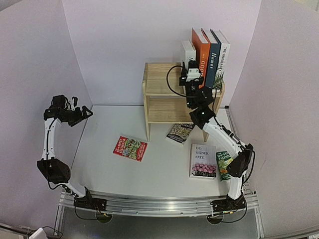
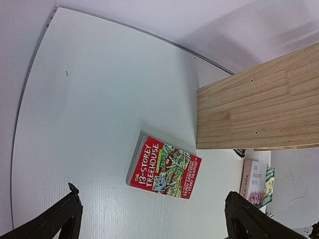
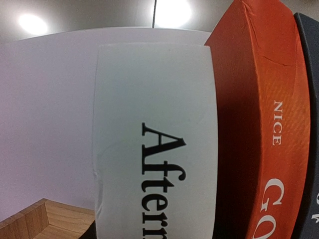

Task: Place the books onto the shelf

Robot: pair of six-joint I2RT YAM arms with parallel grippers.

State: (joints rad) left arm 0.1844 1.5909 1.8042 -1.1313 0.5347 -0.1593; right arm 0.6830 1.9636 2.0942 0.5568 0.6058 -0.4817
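Left arm (image 1: 48, 137) is folded at its own side, forearm rising, wrist bent inward. Left gripper (image 1: 85, 113) hangs high, jaws spread wide, with its dark fingertips (image 2: 67, 216) far apart in the wrist view. Right arm (image 1: 222, 134) reaches forward and up, nearly stretched out. Right gripper (image 1: 192, 74) points away from its base, and how its jaws stand can't be made out.
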